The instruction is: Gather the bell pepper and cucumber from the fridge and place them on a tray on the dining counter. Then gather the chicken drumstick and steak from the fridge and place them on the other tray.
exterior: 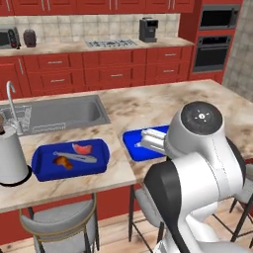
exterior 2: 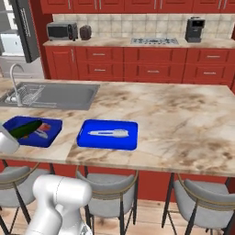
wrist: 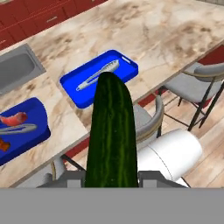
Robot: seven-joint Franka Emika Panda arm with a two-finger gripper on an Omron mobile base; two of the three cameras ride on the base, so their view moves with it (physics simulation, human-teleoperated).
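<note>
1. So, two blue trays sit near the front edge of the dining counter (exterior 2: 183, 119). Left tray (exterior: 69, 160) has the steak (exterior: 81, 148), the chicken drumstick (exterior: 63, 162) and silver tongs across it. Right tray (exterior 2: 108, 134) has only tongs (exterior 2: 109, 133).
2. End effector (wrist: 111, 175) is clamped on the cucumber (wrist: 111, 135): dark green, held lengthwise between the finger tips, sticking out ahead of the hand. In right base view it only overlaps the left tray; it's held up in front of the counter, pointing toward the right tray.
3. Counter is beige marbled stone w/ steel sink (exterior: 59, 113) inset toward its left end, faucet beside it. White cylinder vessel (exterior: 11, 158) stands near the front edge, left of the left tray.
4. Room: red cabinets along back wall, cooktop, coffee machine, microwave; fridge (exterior 2: 20, 27) at far left in right base view.
5. Right half of counter is bare stone, wide open. Grey-seated stools (exterior 2: 108, 193) tucked under the front edge.
</note>
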